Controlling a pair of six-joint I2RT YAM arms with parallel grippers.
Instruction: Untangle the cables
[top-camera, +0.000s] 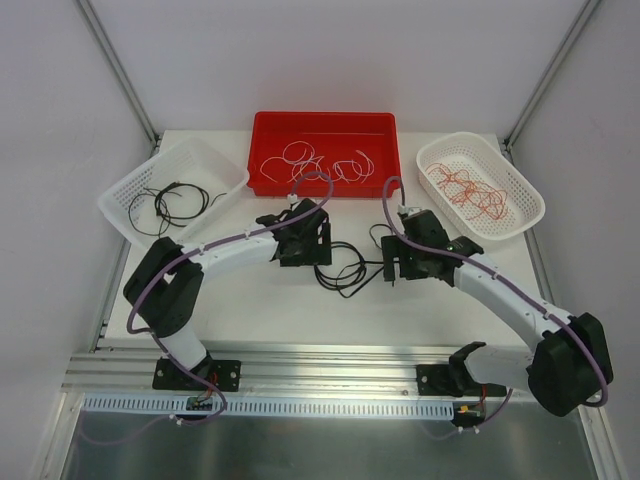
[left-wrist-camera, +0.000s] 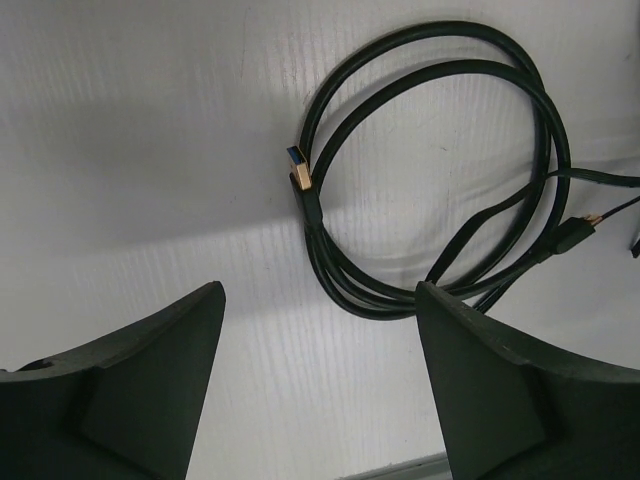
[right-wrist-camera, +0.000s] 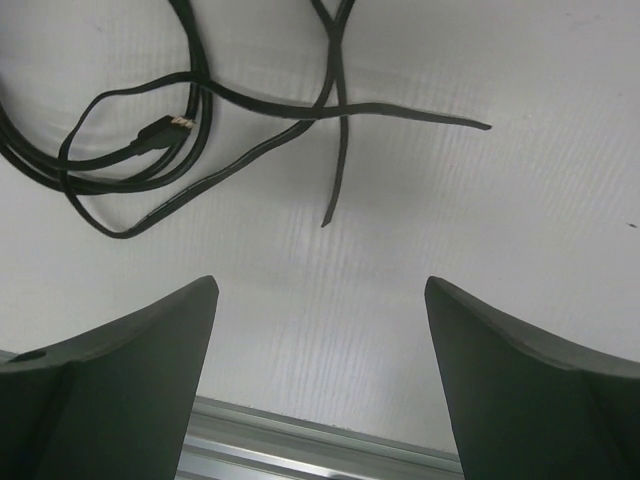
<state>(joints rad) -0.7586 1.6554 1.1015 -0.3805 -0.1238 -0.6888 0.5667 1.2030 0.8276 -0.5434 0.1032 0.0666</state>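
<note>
Black cable (right-wrist-camera: 338, 106) partly outside view

The top view looks steeply down from high at 6 o'clock over the white tabletop (top-camera: 250, 300). Both wrist views hang close above its centre, sharing the thin black looped cable (top-camera: 338, 283).

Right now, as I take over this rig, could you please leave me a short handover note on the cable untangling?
Grippers: left gripper open and empty, over the table beside the black tangle; right gripper open and empty on the tangle's other side.
Things: black cables in the left basket, white cables in the red bin, red-orange cables in the right basket.
Done: three colours appear sorted into containers.
Left: separate the tangle on the table, whose strands cross; neither gripper holds it yet.
</note>
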